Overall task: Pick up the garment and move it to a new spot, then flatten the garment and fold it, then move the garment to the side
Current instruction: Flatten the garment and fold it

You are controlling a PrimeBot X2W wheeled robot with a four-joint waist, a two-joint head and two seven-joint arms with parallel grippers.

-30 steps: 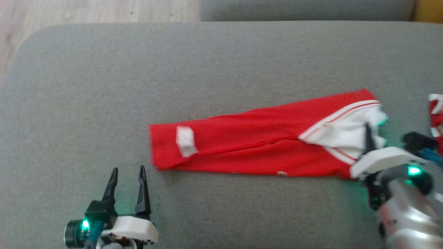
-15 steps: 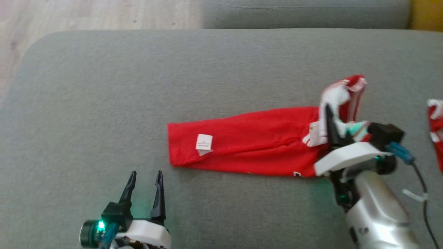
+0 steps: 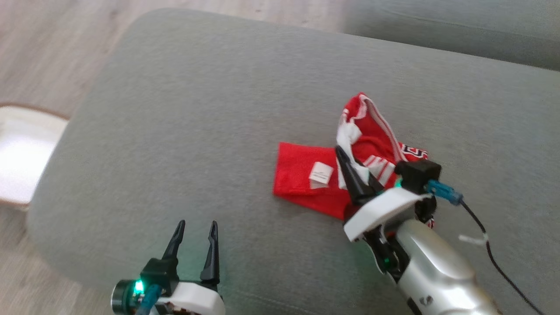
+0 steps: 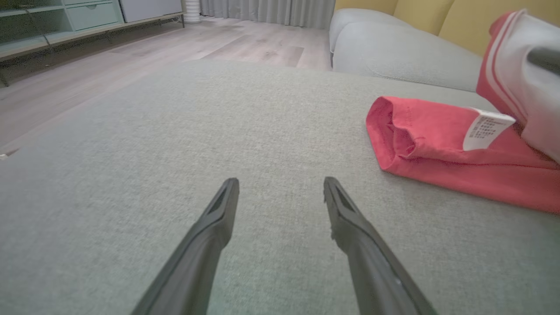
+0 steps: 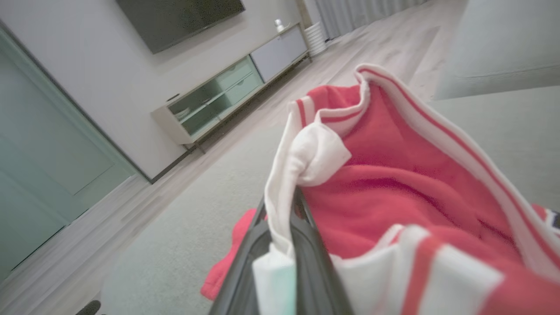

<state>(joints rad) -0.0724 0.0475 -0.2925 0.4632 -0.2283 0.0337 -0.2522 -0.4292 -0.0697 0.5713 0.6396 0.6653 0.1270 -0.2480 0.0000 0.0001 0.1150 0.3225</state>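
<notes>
White label (image 3: 320,174) on the red garment (image 3: 297,175): print too small to read; right gripper (image 3: 337,149), centre-right, clamps its raised striped edge; left gripper (image 3: 197,224), lower left, hovers spread and empty over the grey cushion (image 3: 175,109).

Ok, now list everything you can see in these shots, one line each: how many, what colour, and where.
garment: one, red with white trim, on the seat cushion, one end lifted
care label: one, white, on the garment's flat part
seat cushion: one, grey, under the garment
far cushion: one, grey, beyond the seat cushion
floor: one, pale wood, around the sofa
cabinet: one, pale green and grey, against the wall
screen: one, dark, on the wall above the cabinet
left pincer: one, dark fingers, open, over bare cushion left of the garment
right pincer: one, dark fingers, shut on the garment's white-trimmed end
</notes>
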